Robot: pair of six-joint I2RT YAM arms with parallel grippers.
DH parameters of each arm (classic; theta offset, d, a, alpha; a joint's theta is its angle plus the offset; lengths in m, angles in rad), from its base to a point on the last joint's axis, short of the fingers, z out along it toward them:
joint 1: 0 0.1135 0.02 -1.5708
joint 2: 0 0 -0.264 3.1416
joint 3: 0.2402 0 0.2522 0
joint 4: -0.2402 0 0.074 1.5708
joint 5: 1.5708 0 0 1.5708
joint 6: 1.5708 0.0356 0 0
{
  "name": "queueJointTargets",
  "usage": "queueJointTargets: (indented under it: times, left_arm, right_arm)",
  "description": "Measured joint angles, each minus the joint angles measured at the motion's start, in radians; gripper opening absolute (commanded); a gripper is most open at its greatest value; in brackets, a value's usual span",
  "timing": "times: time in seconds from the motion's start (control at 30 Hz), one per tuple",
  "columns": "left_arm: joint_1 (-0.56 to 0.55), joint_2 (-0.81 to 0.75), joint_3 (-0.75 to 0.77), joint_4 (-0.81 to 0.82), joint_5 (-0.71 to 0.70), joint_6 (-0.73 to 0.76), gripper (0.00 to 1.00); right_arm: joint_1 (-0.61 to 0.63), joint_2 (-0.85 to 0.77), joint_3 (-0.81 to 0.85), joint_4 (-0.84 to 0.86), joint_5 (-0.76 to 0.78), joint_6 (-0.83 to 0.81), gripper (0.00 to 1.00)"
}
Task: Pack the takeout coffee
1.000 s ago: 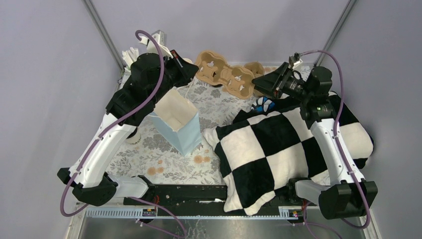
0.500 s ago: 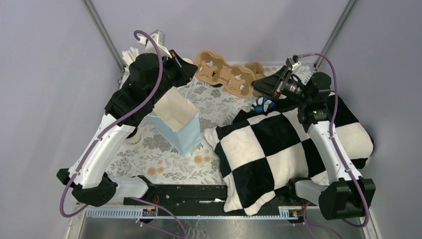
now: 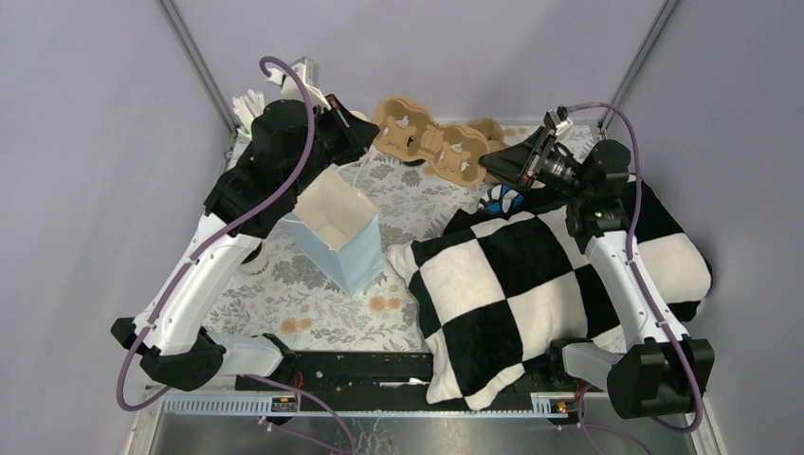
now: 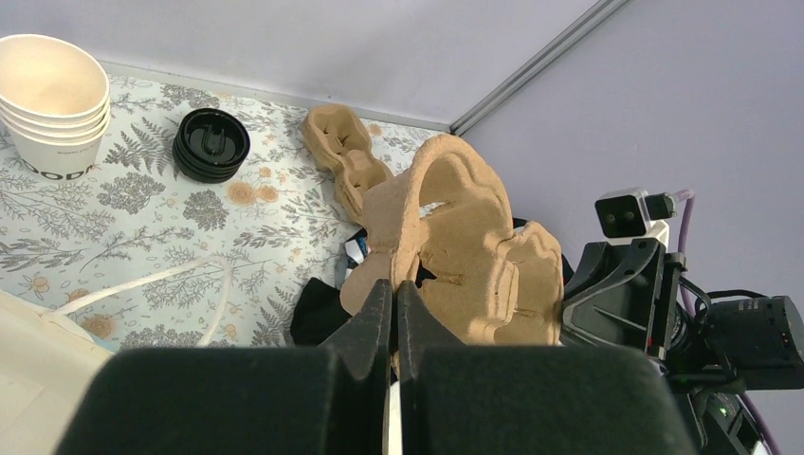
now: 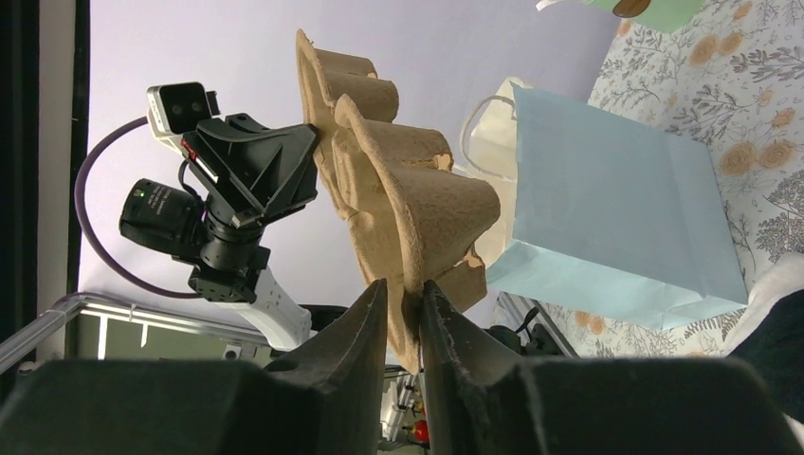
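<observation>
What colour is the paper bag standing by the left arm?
The upright paper bag is pale blue outside, cream inside; clearest in the right wrist view.

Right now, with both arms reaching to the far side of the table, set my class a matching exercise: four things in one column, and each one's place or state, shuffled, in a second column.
Things
1. pulp cup carrier
2. blue paper bag
3. stack of cream cups
4. black lids

Places and states
A. standing open on the floral cloth
B. nested, mouths up
C. gripped by the left tool and the right tool
D. lying flat beside the cups

Pairs: 1-C, 2-A, 3-B, 4-D
</observation>
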Motion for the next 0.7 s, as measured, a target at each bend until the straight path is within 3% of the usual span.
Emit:
queueJointTargets:
  times: [0.07,0.17,0.3,0.37,0.5,0.7]
  left_arm:
    - [0.0,0.002,0.0,0.001,0.001,-0.001,0.0]
    - [0.0,0.001,0.0,0.003,0.002,-0.005,0.0]
    - [0.0,0.001,-0.001,0.003,0.005,-0.005,0.0]
    - [0.001,0.002,-0.001,0.004,0.006,-0.004,0.12]
    - [0.003,0.008,0.016,-0.027,-0.012,0.009,0.57]
    - [0.004,0.014,0.057,-0.121,-0.095,0.046,0.85]
  right_arm:
    - [0.002,0.0,0.0,-0.004,0.0,-0.001,0.19]
    - [0.005,0.002,0.001,-0.015,0.001,-0.008,0.02]
    - [0.006,0.006,0.026,-0.077,0.007,-0.032,0.0]
    - [0.006,0.007,0.049,-0.112,0.01,-0.047,0.0]
    - [0.006,0.008,0.108,-0.19,0.035,-0.083,0.0]
    - [0.007,0.04,0.217,-0.34,0.085,-0.162,0.0]
